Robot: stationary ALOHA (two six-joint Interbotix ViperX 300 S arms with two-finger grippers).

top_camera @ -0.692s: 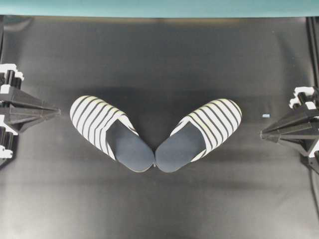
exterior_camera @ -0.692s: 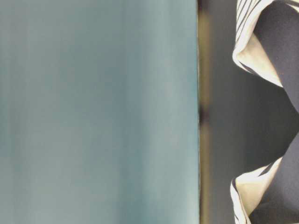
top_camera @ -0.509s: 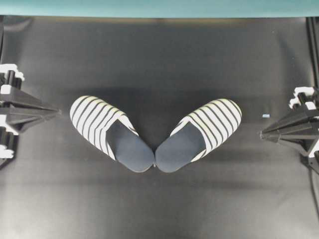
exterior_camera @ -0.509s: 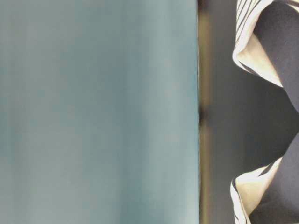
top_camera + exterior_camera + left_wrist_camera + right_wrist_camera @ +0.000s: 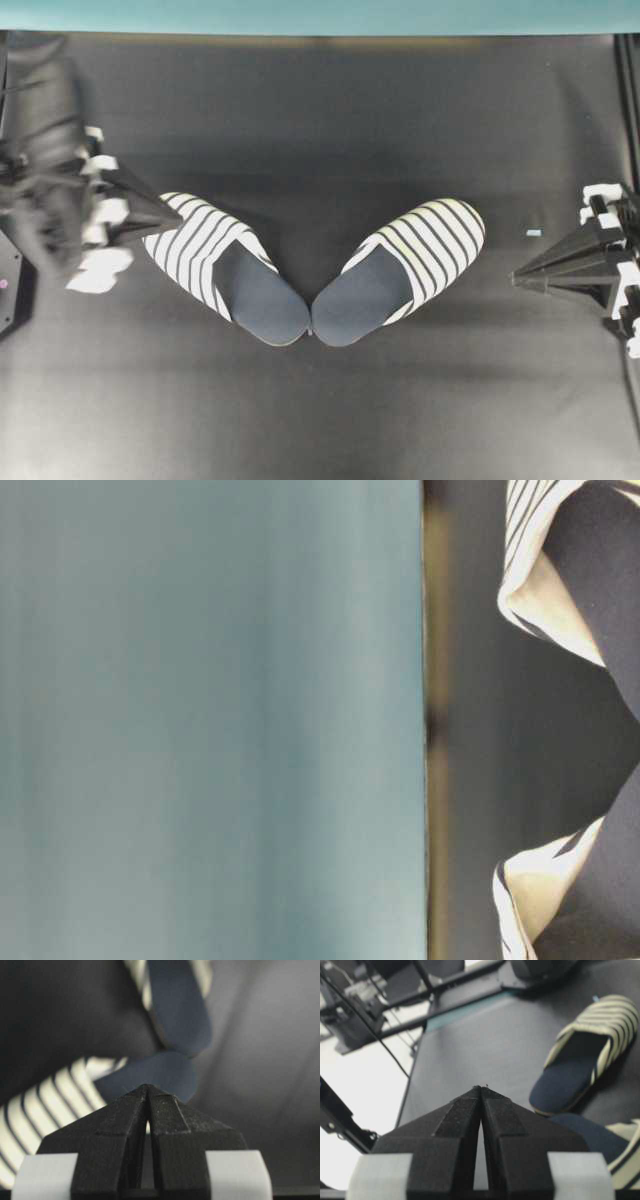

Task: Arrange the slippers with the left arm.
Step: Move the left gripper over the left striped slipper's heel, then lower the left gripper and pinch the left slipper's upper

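Note:
Two slippers lie on the black mat with their navy heels touching and their striped toes splayed apart: the left slipper (image 5: 200, 250) and the right slipper (image 5: 420, 250). My left gripper (image 5: 176, 212) is shut and empty, and its tip is over the outer toe edge of the left slipper; I cannot tell whether it touches. In the left wrist view the left gripper (image 5: 148, 1088) points over the striped toe (image 5: 50, 1102) toward the navy heels (image 5: 177, 1015). My right gripper (image 5: 516, 277) is shut and empty, well right of the right slipper (image 5: 592, 1045).
A teal wall (image 5: 320, 14) runs along the far edge of the mat (image 5: 320, 120). A small light blue scrap (image 5: 533, 232) lies near the right gripper. The table-level view shows the wall (image 5: 210, 720) and the slippers' edges (image 5: 560, 600) at its right.
The left arm has swung in from the left edge, and its gripper tip has reached the left slipper's toe. The right gripper has shifted slightly left. The slippers have not moved.

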